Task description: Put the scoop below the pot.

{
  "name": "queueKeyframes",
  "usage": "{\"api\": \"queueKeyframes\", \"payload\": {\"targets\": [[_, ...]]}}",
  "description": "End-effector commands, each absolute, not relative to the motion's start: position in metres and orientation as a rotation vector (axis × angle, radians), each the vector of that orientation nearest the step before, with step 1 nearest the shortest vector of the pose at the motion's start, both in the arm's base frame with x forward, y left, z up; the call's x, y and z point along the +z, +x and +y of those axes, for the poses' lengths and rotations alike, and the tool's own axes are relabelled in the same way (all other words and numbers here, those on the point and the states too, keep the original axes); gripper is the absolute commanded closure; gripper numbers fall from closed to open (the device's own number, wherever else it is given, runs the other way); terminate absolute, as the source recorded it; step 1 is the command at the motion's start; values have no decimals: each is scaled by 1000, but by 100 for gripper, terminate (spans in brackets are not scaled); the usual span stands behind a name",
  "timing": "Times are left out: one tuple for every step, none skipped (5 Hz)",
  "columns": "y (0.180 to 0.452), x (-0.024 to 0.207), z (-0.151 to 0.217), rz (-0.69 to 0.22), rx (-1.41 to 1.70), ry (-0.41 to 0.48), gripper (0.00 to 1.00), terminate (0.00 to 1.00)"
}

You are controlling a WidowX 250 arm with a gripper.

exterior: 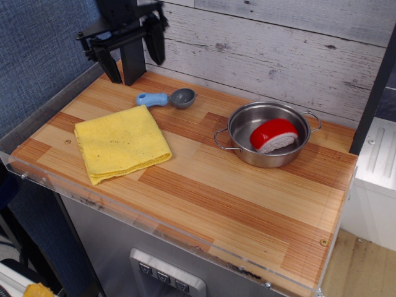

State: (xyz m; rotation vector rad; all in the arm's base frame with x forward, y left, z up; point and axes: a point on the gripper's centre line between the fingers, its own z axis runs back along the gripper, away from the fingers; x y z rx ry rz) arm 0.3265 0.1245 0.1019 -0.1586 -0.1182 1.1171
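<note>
The scoop (167, 98), with a light-blue handle and round grey bowl, lies on the wooden table top near the back, handle pointing left. The shiny steel pot (267, 134) with wire loop handles sits to the right of it and holds a red-and-white rounded object (273, 135). My gripper (132, 67) hangs open and empty above the back left of the table, behind and to the left of the scoop, its black fingers (112, 67) spread wide.
A folded yellow cloth (120, 143) lies at the left of the table (235, 204), just in front of the scoop. A plank wall stands close behind. A raised clear rim runs along the table's front and left edges.
</note>
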Motion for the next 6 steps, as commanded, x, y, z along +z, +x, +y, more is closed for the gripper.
{"api": "queueKeyframes", "payload": {"targets": [[331,102,128,-157,1462,-175,0,0],[338,101,129,-186,1491,-138,0,0],[350,92,129,-232,1541,-97,0,0],[362,80,130,-254,1569,-56,0,0],[375,66,135,-270,1604,-19,0,0],[379,58,140,-291,1614,18,0,0]]}}
